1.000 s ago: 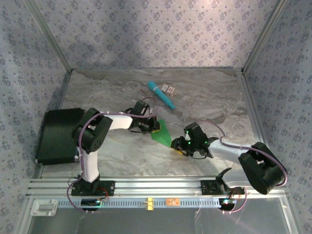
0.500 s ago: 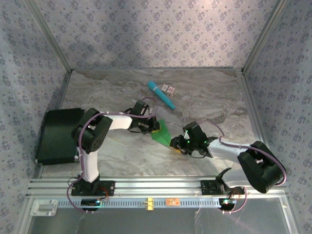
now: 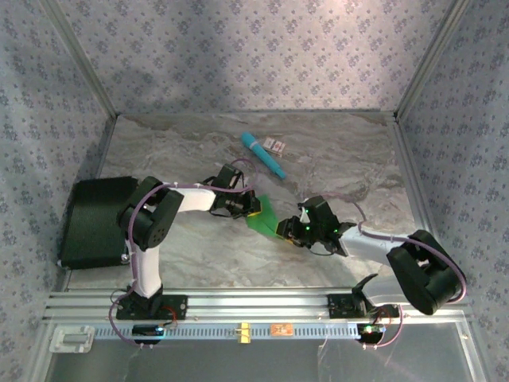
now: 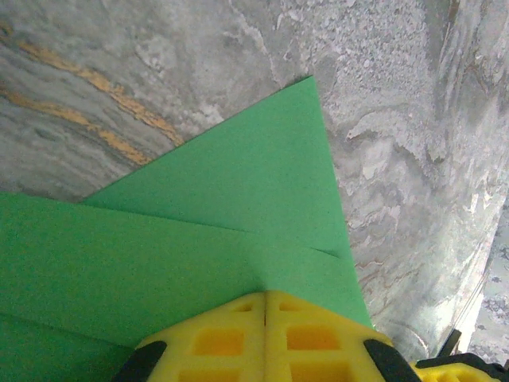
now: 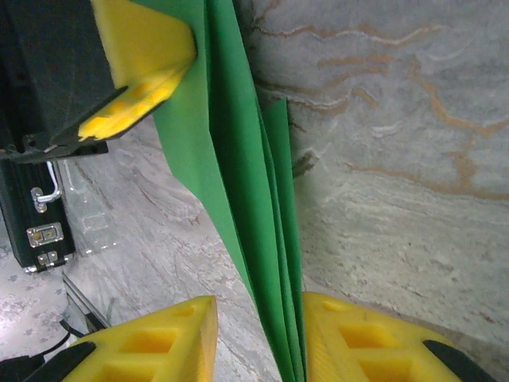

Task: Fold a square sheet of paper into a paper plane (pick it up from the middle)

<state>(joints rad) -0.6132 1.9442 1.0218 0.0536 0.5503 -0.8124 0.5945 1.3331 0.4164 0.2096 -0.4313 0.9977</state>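
The square sheet of paper (image 3: pixel 266 216) is bright green and folded into a narrow, pointed, layered shape like a paper plane. It sits mid-table between my two grippers. My left gripper (image 3: pixel 253 208) is shut on its left part; in the left wrist view the yellow fingertips (image 4: pixel 238 326) press together at the paper (image 4: pixel 238 199). My right gripper (image 5: pixel 260 306) is open around the pointed end. The layered paper (image 5: pixel 238 159) stands on edge against the right-hand finger (image 5: pixel 358 334), with a gap to the other finger. The left gripper's finger (image 5: pixel 147 48) shows at the far end.
A teal cylindrical stick (image 3: pixel 263 154) and a small card (image 3: pixel 275 145) lie farther back on the marbled table (image 3: pixel 350 159). A black block (image 3: pixel 95 219) sits at the left edge. Metal rails (image 3: pixel 254 306) run along the front, and patterned walls close in the sides.
My right gripper has crept up and back along the paper's point, and its jaws have narrowed. The left gripper has stayed put, shut on the paper.
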